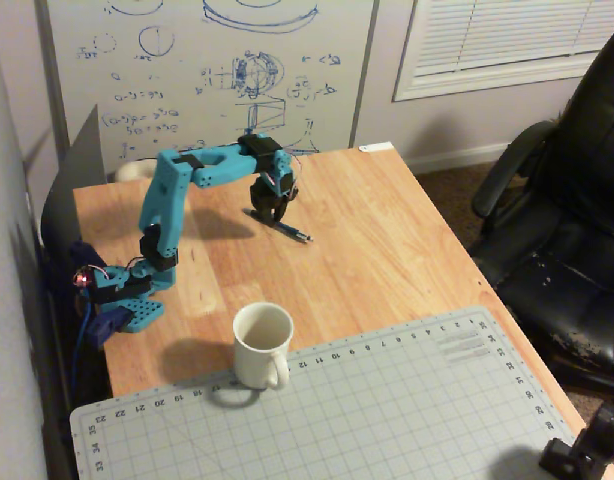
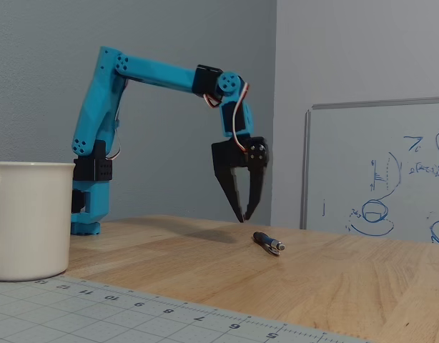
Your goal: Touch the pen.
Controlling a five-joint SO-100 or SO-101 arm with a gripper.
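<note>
The pen (image 1: 290, 232) is thin and dark with a small silvery tip, and lies flat on the wooden table (image 1: 387, 240). In the fixed view the pen (image 2: 268, 243) lies just right of the gripper. My gripper (image 2: 244, 219) is black and points straight down. It hovers a little above the table, by the pen's rear end, and does not touch it. Its fingertips nearly meet and hold nothing. In the overhead view the gripper (image 1: 271, 216) stands over the pen's left end.
A white mug (image 1: 262, 345) stands at the edge of a grey cutting mat (image 1: 387, 410) at the table's front. The blue arm base (image 1: 127, 300) is at the left. A whiteboard (image 1: 207, 70) stands behind and a black chair (image 1: 557, 220) to the right.
</note>
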